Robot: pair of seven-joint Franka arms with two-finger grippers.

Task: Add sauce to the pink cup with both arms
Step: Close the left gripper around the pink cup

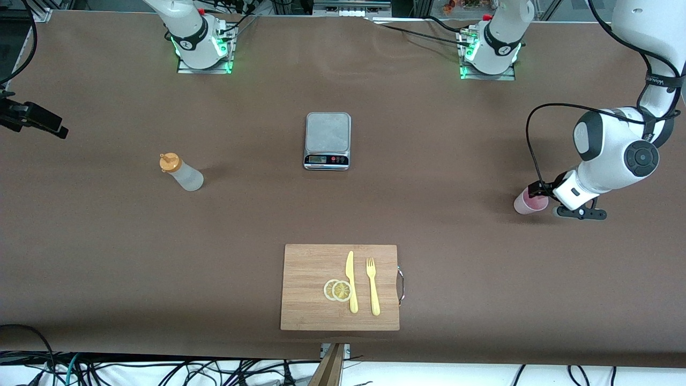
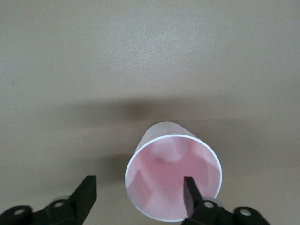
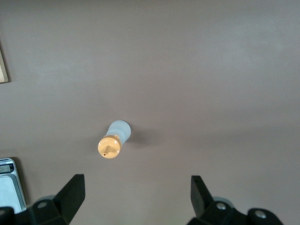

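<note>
The pink cup (image 1: 528, 205) stands upright on the table toward the left arm's end. My left gripper (image 1: 538, 194) is low at the cup and open. In the left wrist view the cup (image 2: 161, 164) shows its empty inside; my left gripper (image 2: 138, 197) has one finger over the cup's mouth and the other outside the rim. The sauce bottle (image 1: 182, 173), whitish with an orange cap, stands toward the right arm's end. My right gripper (image 1: 56, 128) hangs high, open and empty. In the right wrist view my right gripper (image 3: 138, 197) looks down on the bottle (image 3: 112, 143).
A kitchen scale (image 1: 327, 140) sits mid-table. A wooden cutting board (image 1: 311, 300), nearer the front camera, carries a yellow knife (image 1: 351, 281), a yellow fork (image 1: 372, 287) and two lemon slices (image 1: 337, 290). The two arm bases (image 1: 202, 45) stand along the table's farthest edge.
</note>
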